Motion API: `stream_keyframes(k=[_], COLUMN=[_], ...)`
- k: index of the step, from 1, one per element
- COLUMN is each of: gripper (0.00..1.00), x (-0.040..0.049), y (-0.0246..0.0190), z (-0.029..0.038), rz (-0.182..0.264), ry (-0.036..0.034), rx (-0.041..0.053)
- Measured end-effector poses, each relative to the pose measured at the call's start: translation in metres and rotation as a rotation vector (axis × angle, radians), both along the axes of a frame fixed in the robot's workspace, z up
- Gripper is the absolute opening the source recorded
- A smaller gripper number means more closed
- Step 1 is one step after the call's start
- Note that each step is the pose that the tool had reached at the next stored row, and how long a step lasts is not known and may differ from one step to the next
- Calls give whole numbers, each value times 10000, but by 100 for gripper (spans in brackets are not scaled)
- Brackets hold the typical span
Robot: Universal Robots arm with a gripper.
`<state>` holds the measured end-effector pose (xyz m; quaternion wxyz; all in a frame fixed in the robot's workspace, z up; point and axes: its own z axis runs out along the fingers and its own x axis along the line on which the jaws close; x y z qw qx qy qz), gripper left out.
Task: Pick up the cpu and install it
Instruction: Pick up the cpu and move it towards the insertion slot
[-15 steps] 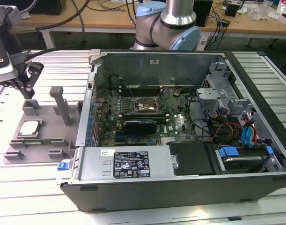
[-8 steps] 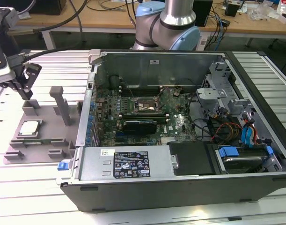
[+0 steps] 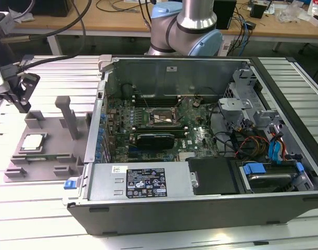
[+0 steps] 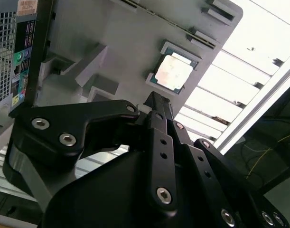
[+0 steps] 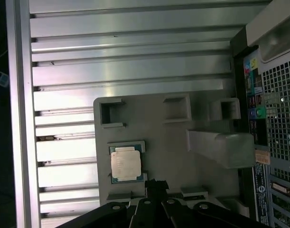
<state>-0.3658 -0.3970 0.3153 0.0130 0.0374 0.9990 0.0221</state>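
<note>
The cpu [image 3: 33, 141], a small square chip with a silvery top, lies flat in a recess of the grey plastic tray [image 3: 52, 156] at the exterior view's left. Both wrist views look down on the cpu [image 4: 173, 72] [image 5: 125, 163] in the tray [image 4: 130, 42] [image 5: 168, 142]. My gripper [image 3: 24, 107] hangs above the tray's far end, a little off from the chip and clear of it. Its black fingers meet at one tip in both wrist views, so the gripper [image 4: 155, 97] [image 5: 156, 183] is shut with nothing in it. The black socket frame [image 3: 160, 117] sits on the motherboard inside the open computer case.
The open computer case [image 3: 200, 187] stands right of the tray on a slatted metal table [image 3: 39, 219]. A grey post [image 3: 67, 117] rises from the tray next to the case wall. A long black expansion card [image 3: 156, 139] lies below the socket. The arm's base [image 3: 187, 31] stands behind the case.
</note>
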Motion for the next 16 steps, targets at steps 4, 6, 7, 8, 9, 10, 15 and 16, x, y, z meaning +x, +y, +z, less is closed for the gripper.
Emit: stream_keyframes(k=[4,6,7,8,9,10,15,16], gripper=[11,11,11,11,11,11,11,11], x=[-56,-103,-134,-165,-180,-192,-237,-238], y=[0,0,0,0,0,0,-1,-2], z=[-39,-65,-81,-123,-150,-179,-292,-320], rz=[0,0,0,-1,0,0,1,0], ry=[0,0,0,-1,-1,0,-1,-1], rx=[0,0,0,1,1,0,0,1])
